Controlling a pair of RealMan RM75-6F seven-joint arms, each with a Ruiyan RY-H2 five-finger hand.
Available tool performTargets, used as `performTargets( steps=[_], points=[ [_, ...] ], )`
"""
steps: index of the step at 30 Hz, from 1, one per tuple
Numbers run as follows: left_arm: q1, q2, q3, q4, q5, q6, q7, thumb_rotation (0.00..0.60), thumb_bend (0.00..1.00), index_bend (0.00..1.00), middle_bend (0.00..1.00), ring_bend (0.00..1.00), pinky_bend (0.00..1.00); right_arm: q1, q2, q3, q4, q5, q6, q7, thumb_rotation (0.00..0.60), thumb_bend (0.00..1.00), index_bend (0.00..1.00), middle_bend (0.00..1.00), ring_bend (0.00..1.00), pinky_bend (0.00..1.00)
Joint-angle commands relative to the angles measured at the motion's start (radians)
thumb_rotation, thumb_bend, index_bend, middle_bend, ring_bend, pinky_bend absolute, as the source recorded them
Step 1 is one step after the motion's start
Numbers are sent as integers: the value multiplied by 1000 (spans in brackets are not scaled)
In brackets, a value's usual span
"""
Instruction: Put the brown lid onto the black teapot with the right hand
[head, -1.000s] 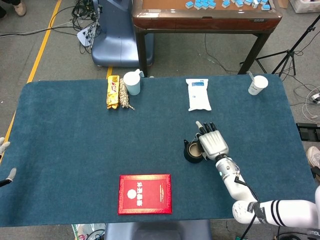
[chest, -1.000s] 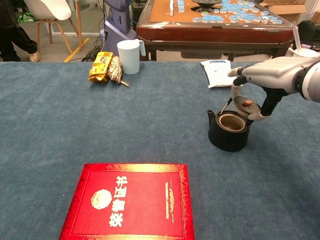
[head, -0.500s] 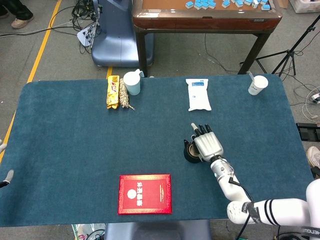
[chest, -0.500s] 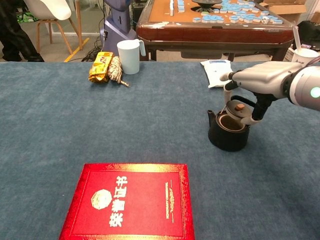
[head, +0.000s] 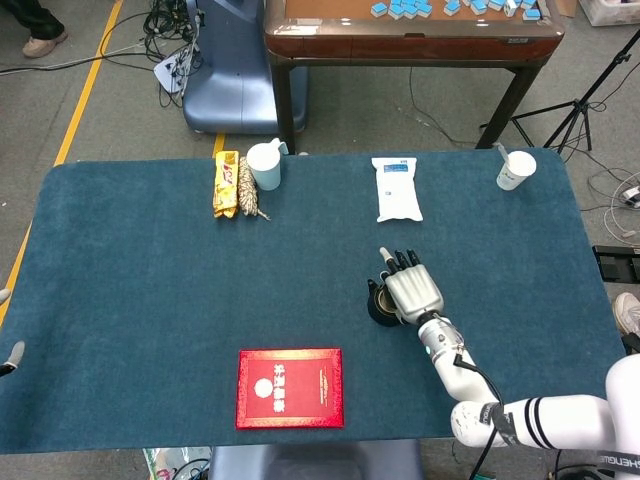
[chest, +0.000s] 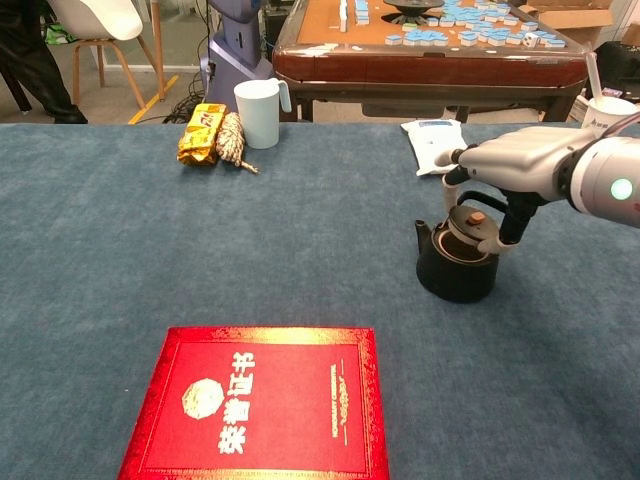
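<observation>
The black teapot (chest: 455, 268) (head: 378, 306) stands on the blue cloth right of centre, spout to the left. My right hand (chest: 505, 170) (head: 410, 289) hovers over it and pinches the brown lid (chest: 469, 225) by its rim. The lid is tilted and sits just above the pot's mouth, partly over it. In the head view the hand covers the lid and the right part of the pot. Only fingertips of my left hand (head: 6, 350) show at the left edge of the head view, off the table, holding nothing.
A red booklet (chest: 260, 403) lies near the front edge. At the back stand a light blue cup (chest: 258, 99), a yellow snack pack with a rope bundle (chest: 212, 135), a white pouch (chest: 433, 143) and a paper cup (head: 516, 169).
My right hand has shifted left and down with the lid, bringing it from beside the pot's right rim to over the mouth.
</observation>
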Motion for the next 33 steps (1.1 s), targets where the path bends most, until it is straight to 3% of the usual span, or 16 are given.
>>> performTargets(
  steps=[1,24,33],
  points=[
    [1,0,0,1,1,2,0,600,394,74,0,0,0,0,1,-1,-1,-1,1,1,600,288,352,0,0,0],
    [6,-9,-2,24,2,5,-21,600,394,74,0,0,0,7,-10,-4,8,-1,12,0,600,287,229,0,0,0],
    [8,2,-2,1,3,7,5,600,394,74,0,0,0,-51,69,23,-76,-115,66,126,600,287,229,0,0,0]
  ],
)
